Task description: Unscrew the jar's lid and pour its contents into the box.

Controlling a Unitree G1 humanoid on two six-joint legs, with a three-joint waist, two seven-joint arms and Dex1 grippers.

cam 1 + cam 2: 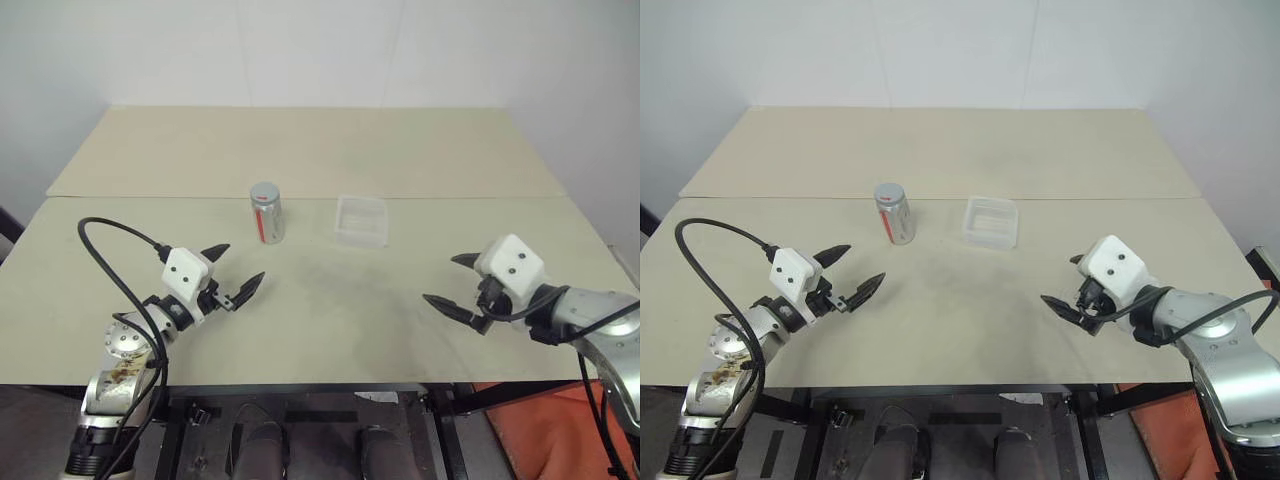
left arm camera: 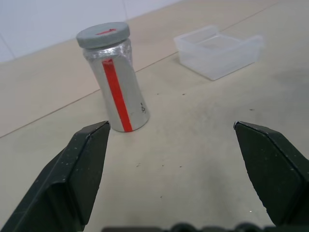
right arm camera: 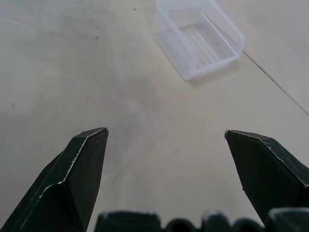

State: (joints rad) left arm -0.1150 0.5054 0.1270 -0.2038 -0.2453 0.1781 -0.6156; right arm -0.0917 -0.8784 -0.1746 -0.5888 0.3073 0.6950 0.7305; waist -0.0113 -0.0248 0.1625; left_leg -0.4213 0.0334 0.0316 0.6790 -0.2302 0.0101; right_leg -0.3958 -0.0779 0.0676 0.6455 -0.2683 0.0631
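Above the table (image 1: 330, 300), both arms low, fingers (image 1: 252, 285) spread wide.

I read this as a robotics test lab: two plain beige tabletops (image 1: 300, 150) pushed edge to edge against bare white walls (image 1: 320, 50), and beside the bench a loose black cable (image 1: 110, 260) and an orange cloth (image 1: 530, 430) on the floor.

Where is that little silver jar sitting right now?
The jar stands upright near the table's middle, just left of the clear box, ahead of the open left hand.
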